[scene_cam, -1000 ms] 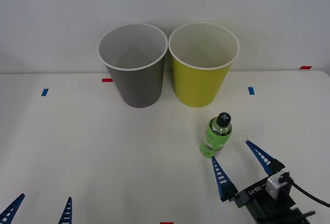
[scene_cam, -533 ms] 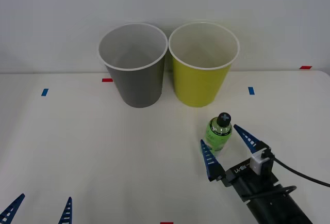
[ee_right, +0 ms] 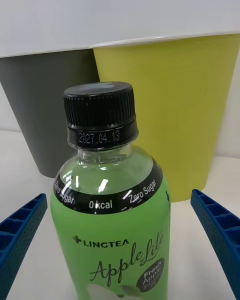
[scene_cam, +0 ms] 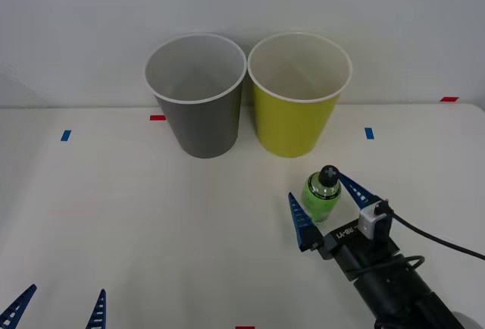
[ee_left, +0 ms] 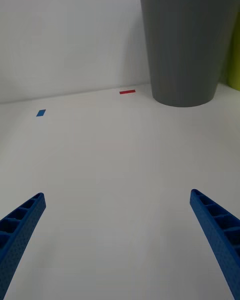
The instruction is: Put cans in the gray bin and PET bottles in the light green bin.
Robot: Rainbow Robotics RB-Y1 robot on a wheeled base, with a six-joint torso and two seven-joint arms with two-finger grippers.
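A small PET bottle (scene_cam: 321,195) with a green label and black cap stands upright on the white table, in front of the light green bin (scene_cam: 297,98). My right gripper (scene_cam: 327,202) is open, one blue finger on each side of the bottle, not touching it. In the right wrist view the bottle (ee_right: 111,215) stands close between the fingers (ee_right: 20,230), with both bins behind. The gray bin (scene_cam: 198,98) stands left of the light green one, touching it. My left gripper (scene_cam: 59,306) waits open at the table's near left corner, the gray bin (ee_left: 187,45) far ahead of it.
Blue tape marks (scene_cam: 66,135) and red tape marks (scene_cam: 158,117) dot the white table (scene_cam: 151,215). A white wall rises right behind the bins. A black cable (scene_cam: 439,242) trails from my right wrist.
My right gripper has moved forward, from just short of the bottle to straddling it with both fingers. The bottle, the bins and the left arm have stayed still.
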